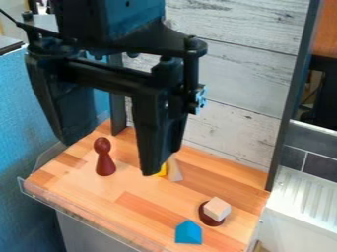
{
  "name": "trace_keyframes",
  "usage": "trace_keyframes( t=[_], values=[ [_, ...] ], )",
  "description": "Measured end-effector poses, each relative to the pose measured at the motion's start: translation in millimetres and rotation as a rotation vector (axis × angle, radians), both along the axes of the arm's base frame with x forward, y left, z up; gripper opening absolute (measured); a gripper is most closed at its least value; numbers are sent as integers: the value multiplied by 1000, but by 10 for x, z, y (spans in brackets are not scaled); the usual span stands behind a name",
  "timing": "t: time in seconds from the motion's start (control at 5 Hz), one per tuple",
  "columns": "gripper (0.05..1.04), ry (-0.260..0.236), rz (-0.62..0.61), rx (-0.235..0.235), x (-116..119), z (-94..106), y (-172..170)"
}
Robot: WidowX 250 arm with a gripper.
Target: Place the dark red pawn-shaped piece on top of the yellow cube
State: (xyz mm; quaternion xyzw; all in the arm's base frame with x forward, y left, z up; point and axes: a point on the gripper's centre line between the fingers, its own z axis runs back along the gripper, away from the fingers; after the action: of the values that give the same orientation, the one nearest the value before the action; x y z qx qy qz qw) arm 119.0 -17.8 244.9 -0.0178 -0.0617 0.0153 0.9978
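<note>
High over the wooden work surface point(135, 189), the black gripper point(109, 155) hangs open, with nothing between its fingers. Below the gap stands a dark red pawn-shaped piece point(105, 162), upright. A yellow block point(161, 172) is partly hidden behind the right finger's tip, beside a pale wooden pointed piece point(174, 171). Toward the right, a pale wooden cube point(218, 207) appears to rest on a dark red round piece point(209, 220), overlapping it in view. A blue block with a peaked top point(189, 233) lies near the front edge.
A clear rim point(72, 216) runs along the surface's front left edge. Whitewashed boards point(230, 115) rise behind, with a dark upright post point(284, 123) at the right. Beyond the post is a white ribbed panel point(306, 197). A blue wall point(23, 113) stands at the left.
</note>
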Motion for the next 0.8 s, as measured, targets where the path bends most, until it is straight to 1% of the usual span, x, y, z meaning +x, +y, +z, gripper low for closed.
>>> trace_keyframes(
  t=[0.2,0.4,0.6,0.8],
  values=[
    [1001,1,-1,0,8,-20,-1],
    [1001,37,123,27,459,-251,210],
    [1001,51,203,77,826,-518,400],
    [1001,99,292,107,1162,-954,697]
  ],
)
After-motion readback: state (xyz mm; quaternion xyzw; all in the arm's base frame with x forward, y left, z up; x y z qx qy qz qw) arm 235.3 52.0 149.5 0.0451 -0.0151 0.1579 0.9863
